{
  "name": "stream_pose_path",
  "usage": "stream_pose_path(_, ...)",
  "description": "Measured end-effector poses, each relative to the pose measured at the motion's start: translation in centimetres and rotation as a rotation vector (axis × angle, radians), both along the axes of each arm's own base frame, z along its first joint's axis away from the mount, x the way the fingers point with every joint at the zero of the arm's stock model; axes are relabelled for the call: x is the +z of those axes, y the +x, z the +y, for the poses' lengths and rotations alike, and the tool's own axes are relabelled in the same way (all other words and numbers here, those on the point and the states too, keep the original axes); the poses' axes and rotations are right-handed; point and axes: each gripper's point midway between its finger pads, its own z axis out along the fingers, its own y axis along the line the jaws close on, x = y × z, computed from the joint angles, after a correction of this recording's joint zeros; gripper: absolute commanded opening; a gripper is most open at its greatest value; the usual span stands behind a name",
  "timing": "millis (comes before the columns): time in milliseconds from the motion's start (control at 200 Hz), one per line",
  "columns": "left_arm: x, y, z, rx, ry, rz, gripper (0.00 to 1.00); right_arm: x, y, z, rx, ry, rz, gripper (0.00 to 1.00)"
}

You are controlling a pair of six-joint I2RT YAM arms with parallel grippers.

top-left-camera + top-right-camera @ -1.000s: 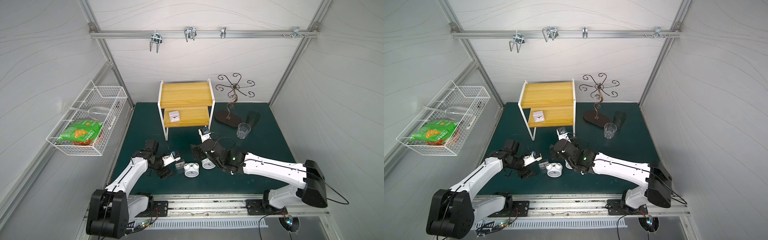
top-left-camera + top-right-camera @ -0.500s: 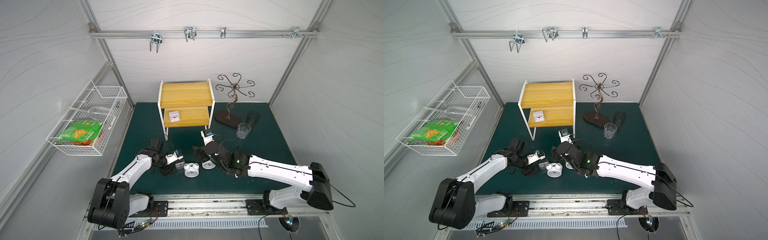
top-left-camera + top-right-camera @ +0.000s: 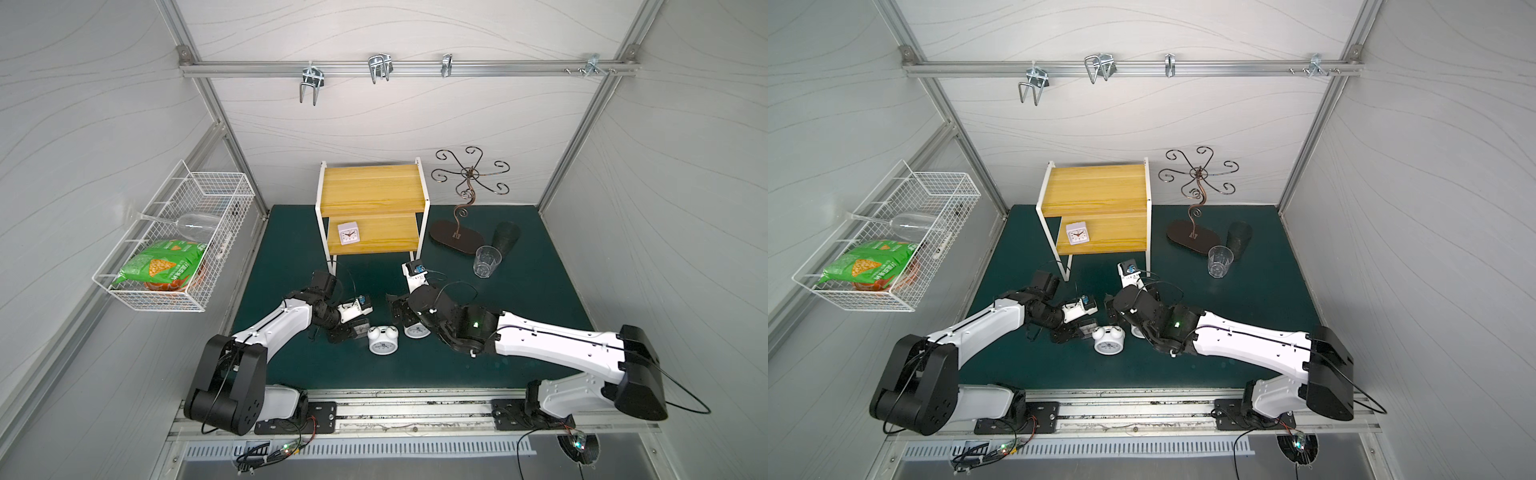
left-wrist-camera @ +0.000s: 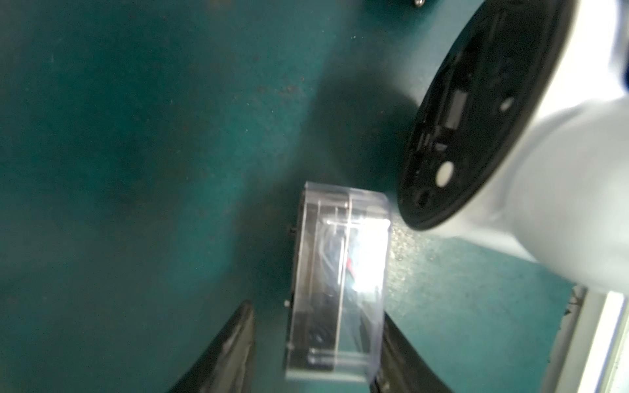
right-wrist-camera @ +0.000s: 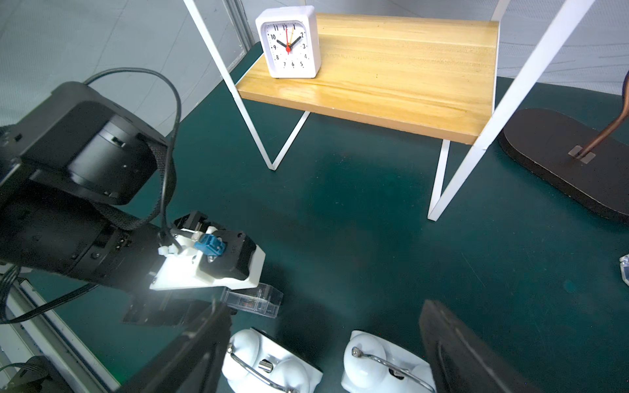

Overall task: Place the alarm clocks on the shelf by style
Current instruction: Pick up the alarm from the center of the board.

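Left end effector open astride clear clock, near worktop front edge; likely light, slick, brittle, so grip flat sides. Right end effector open over two bell clocks; square clock on shelf.

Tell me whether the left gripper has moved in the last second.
Yes. The left gripper has shifted toward the round clock beside it, and now straddles the clear clock.
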Motion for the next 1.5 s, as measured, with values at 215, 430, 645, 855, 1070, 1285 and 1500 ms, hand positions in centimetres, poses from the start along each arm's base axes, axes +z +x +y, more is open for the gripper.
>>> stream_pose_path(215, -0.2, 0.6, -0.2, -0.001, 0.015, 0.009, 0.38, -0.2, 0.0, -0.5, -0.008, -0.004, -0.002, 0.90)
stream_pose_path(430, -0.2, 0.6, -0.1, -0.003, 0.018, 0.009, 0.28, -0.3, 0.0, -0.6, -0.014, -0.008, -0.004, 0.89)
stream_pose_path(645, 0.1, 0.2, 0.0, -0.001, 0.023, 0.016, 0.24, -0.3, 0.1, -0.7, -0.018, -0.010, -0.007, 0.89)
stream_pose_path(855, 2.2, 0.5, 0.2, 0.026, -0.002, 0.018, 0.24, -0.5, -0.1, -0.3, 0.005, -0.007, -0.010, 0.89)
stream_pose_path(1070, 8.0, 2.5, 1.4, 0.128, -0.100, -0.029, 0.25, -2.3, -2.5, 0.7, 0.120, -0.066, -0.044, 0.90)
stream_pose_path(1285, 12.2, 1.5, 1.0, 0.153, -0.156, -0.050, 0.26, -2.7, -5.3, 2.4, 0.275, -0.089, -0.138, 0.90)
stream_pose_path(1500, 15.9, 0.7, 0.4, 0.203, -0.216, -0.034, 0.25, -3.1, -6.7, 3.9, 0.387, -0.067, -0.246, 0.90)
